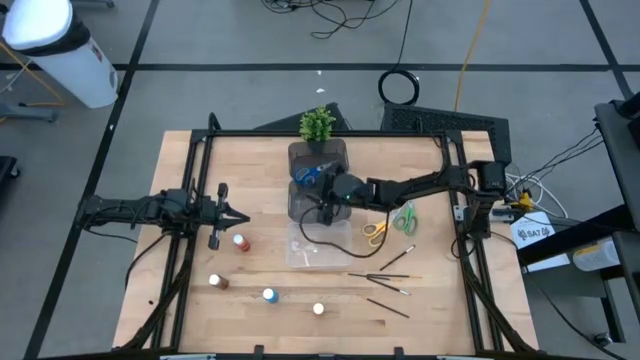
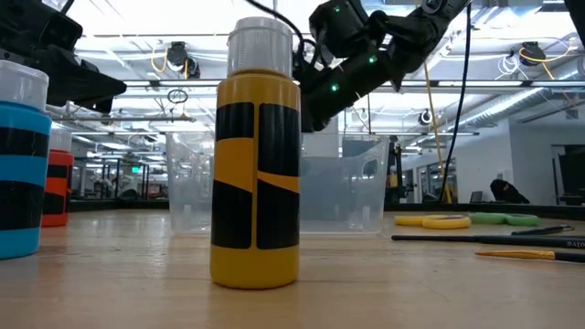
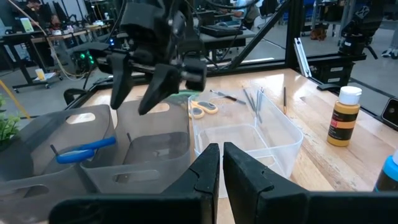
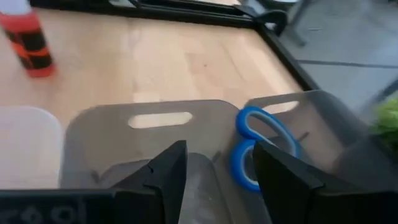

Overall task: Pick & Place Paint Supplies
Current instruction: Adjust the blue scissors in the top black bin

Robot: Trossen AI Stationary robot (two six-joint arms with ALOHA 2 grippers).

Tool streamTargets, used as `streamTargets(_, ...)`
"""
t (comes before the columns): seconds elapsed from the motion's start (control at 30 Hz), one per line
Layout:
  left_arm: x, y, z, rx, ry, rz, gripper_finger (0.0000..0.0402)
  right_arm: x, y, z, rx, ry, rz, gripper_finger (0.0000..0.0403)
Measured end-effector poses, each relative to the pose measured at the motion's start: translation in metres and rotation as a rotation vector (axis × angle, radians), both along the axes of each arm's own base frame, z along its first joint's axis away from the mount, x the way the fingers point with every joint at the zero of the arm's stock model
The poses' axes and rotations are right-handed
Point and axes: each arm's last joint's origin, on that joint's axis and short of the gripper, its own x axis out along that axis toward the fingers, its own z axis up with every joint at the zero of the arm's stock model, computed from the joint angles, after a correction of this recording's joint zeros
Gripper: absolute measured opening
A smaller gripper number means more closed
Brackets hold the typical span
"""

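High view: right gripper [image 1: 322, 212] at frame centre, above the dark bins [image 1: 318, 180]; blue scissors [image 1: 307, 175] lie in a bin just up-left of it. Left gripper [image 1: 238, 217] at left centre, fingers together, holding nothing. Red bottle [image 1: 240, 243] just below it; brown bottle [image 1: 215, 283], blue bottle [image 1: 269, 295] and pale bottle [image 1: 319, 309] along the lower edge. Yellow scissors [image 1: 374, 231], green scissors [image 1: 405, 218] and paintbrushes [image 1: 385, 277] at right centre. Potted plant [image 1: 317, 126] at upper centre.

Low view: yellow-and-black bottle [image 2: 255, 155] at centre foreground; clear bin [image 2: 274, 183] behind it.

Left wrist view: right gripper [image 3: 135, 93] at upper left, fingers apart and empty; blue scissors [image 3: 84, 149] in the bin below.

Right wrist view: fingers [image 4: 168, 171] apart, empty; blue scissors [image 4: 255, 146] lie in the bin between and just beyond the fingertips.
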Motion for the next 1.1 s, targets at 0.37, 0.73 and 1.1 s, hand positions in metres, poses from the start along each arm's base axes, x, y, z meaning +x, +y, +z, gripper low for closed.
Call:
streamTargets(0.37,0.000,0.000,0.000,0.000,0.000,0.000,0.0035,-0.001,-0.009,-0.001,0.017,0.001,-0.034,0.0164)
streamTargets(0.73,0.000,0.000,0.000,0.000,0.000,0.000,0.0035,-0.057,-0.002,0.077,0.111,-0.011,0.029,0.0154)
streamTargets(1.1,0.000,0.000,0.000,0.000,-0.002,0.000,0.0035,-0.203,0.031,0.062,0.151,-0.223,0.120,0.0101)
